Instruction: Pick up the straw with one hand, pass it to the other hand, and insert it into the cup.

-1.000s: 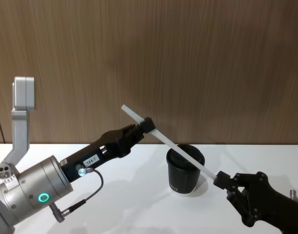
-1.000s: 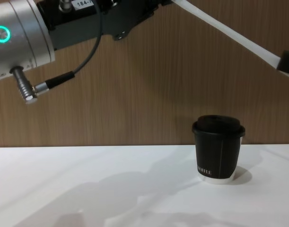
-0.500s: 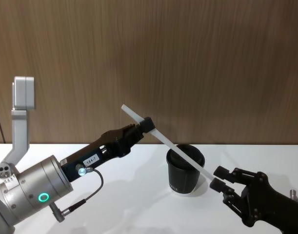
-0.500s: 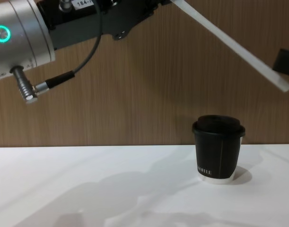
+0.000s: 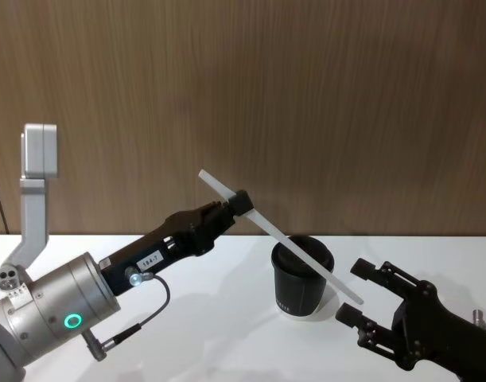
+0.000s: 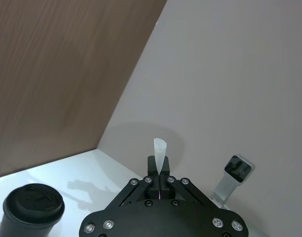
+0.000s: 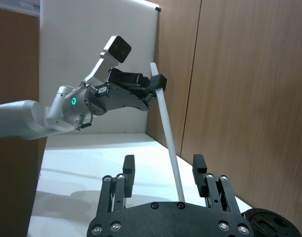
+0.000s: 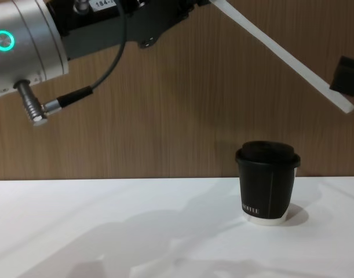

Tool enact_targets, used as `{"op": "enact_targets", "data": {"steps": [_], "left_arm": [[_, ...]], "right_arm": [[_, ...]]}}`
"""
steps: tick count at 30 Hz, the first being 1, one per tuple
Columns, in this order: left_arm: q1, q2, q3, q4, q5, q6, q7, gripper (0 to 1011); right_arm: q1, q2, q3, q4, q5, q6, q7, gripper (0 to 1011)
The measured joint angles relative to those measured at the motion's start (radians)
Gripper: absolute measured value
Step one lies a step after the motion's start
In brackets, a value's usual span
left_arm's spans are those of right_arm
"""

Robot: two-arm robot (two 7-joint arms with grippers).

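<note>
The left gripper (image 5: 239,203) alone now pinches the straw (image 5: 266,227), which slants down above the cup (image 5: 301,290). Beside the cup, the right gripper (image 5: 354,291) has let go, fingers spread around the straw's lower end.

The head camera looks down on the counter (image 5: 227,302) from high up. The chest camera sits low, close to the cup (image 8: 267,184). Wrist cameras look along the left pincer (image 6: 159,174) and right pincer (image 7: 164,163). All 4 share the straw (image 5: 278,235).
</note>
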Motion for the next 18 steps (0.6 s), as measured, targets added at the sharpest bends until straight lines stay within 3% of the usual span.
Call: {"op": "enact_targets", "data": {"steps": [5, 11, 18], "left_arm": [[-0.009, 0.001, 0.01, -0.005, 0.033, -0.021, 0.02, 7], [-0.032, 0.001, 0.032, -0.011, 0.104, -0.059, 0.06, 6], [-0.076, -0.002, 0.072, -0.018, 0.216, -0.108, 0.121, 7]], "right_arm": [[0.0, 0.0, 0.0, 0.0, 0.0, 0.0, 0.0, 863], [0.0, 0.0, 0.0, 0.0, 0.0, 0.0, 0.0, 1001], [0.0, 0.0, 0.0, 0.0, 0.0, 0.0, 0.0, 1001]]}}
